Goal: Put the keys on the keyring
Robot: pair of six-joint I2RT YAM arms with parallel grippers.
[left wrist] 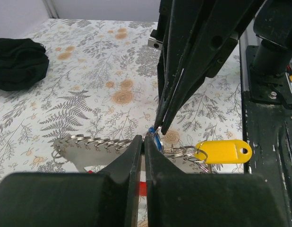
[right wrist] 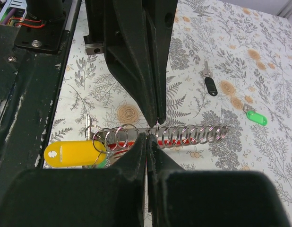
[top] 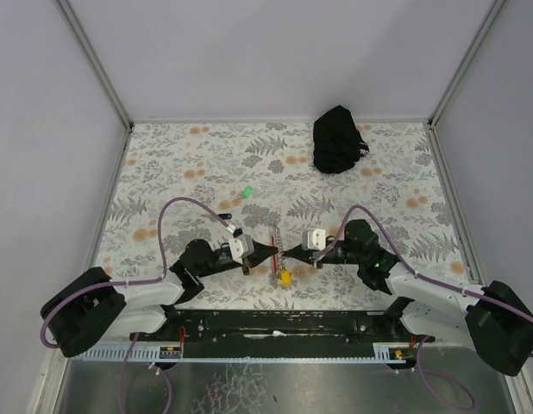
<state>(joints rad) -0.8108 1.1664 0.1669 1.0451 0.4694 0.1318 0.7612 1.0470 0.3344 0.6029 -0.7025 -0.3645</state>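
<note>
The floral tabletop fills my overhead view, with a black cloth bunched at its far right. Closer to the bases, the left hand and right hand meet tip to tip at the near middle, over the keyring. Both hands are pressed together to a hairline slit.

From the left wrist camera I see the right hand's tips pinching a sliver of blue, the blue key, right against the ring. The overhead view hides that entirely. My left hand's tips touch the silvery chain, but I cannot tell whether they nip a link.

The right wrist camera shows the chain stretched out with the red strap showing through it, and the yellow tag at the end nearest the bases. The green key lies well apart from both hands, farther out on the tabletop, near a small black oblong piece.
</note>
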